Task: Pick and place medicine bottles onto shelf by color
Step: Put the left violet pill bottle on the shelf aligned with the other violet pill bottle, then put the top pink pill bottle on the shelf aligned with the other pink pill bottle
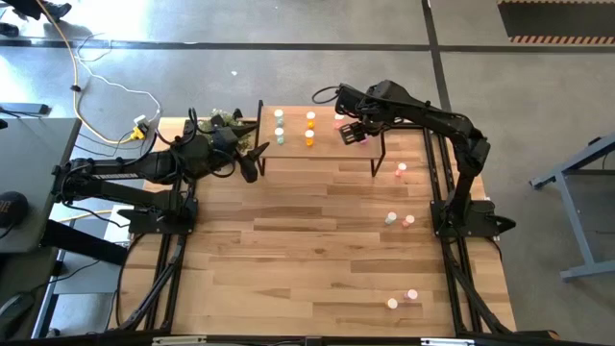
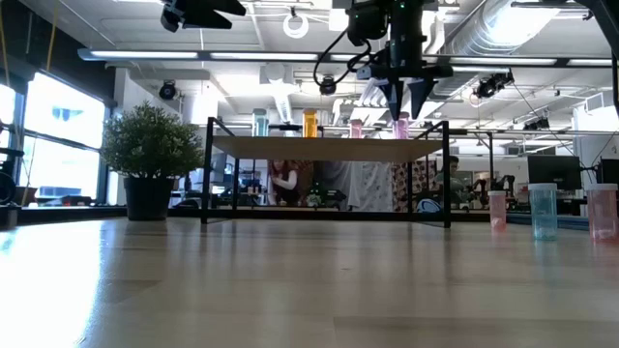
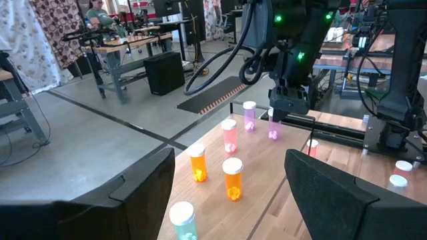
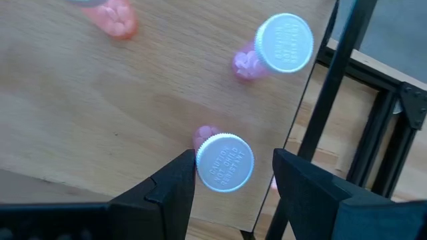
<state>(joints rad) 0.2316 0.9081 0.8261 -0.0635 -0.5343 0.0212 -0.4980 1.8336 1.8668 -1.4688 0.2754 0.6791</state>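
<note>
The shelf (image 1: 322, 154) is a small light-wood board on black legs at the table's far side. On it stand pale green (image 1: 279, 127), orange (image 1: 309, 129), pink and purple (image 1: 338, 121) bottles with white caps. My right gripper (image 1: 352, 133) is open above the shelf's right end. Its fingers stand on either side of the cap of a purple bottle (image 4: 224, 162), which stands upright on the board. Another purple bottle (image 4: 283, 44) stands beside it. My left gripper (image 1: 255, 159) is open and empty just left of the shelf.
More bottles stand on the tabletop right of and nearer than the shelf: one (image 1: 402, 170), a pair (image 1: 400, 220) and a pair near the front edge (image 1: 403, 299). A small potted plant (image 2: 150, 159) stands at the far left. The table's middle is bare wood.
</note>
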